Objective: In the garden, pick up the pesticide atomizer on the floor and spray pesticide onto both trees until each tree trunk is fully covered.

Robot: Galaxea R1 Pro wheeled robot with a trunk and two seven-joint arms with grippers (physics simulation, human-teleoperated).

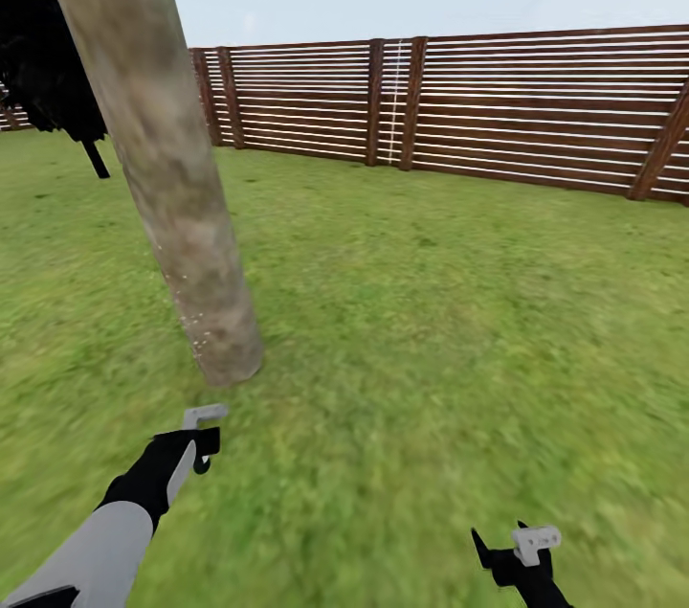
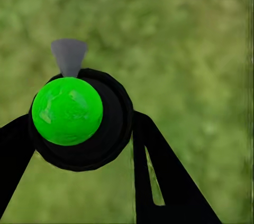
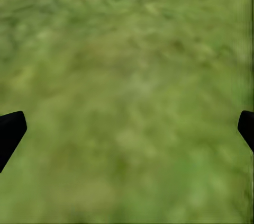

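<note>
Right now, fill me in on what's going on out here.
The robot stands on the lawn facing a leaning tree trunk. Its left pincer is shut on the pesticide atomizer, a black body with a green top and grey nozzle, aimed towards the trunk's base. A few whitish specks dot the lower trunk. The right pincer is open over grass.

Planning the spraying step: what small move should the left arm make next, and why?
Probably raise the atomizer in the left gripper and aim its grey nozzle up the tree trunk. Whitish specks show only near the trunk's base, so the upper trunk looks unsprayed.
</note>
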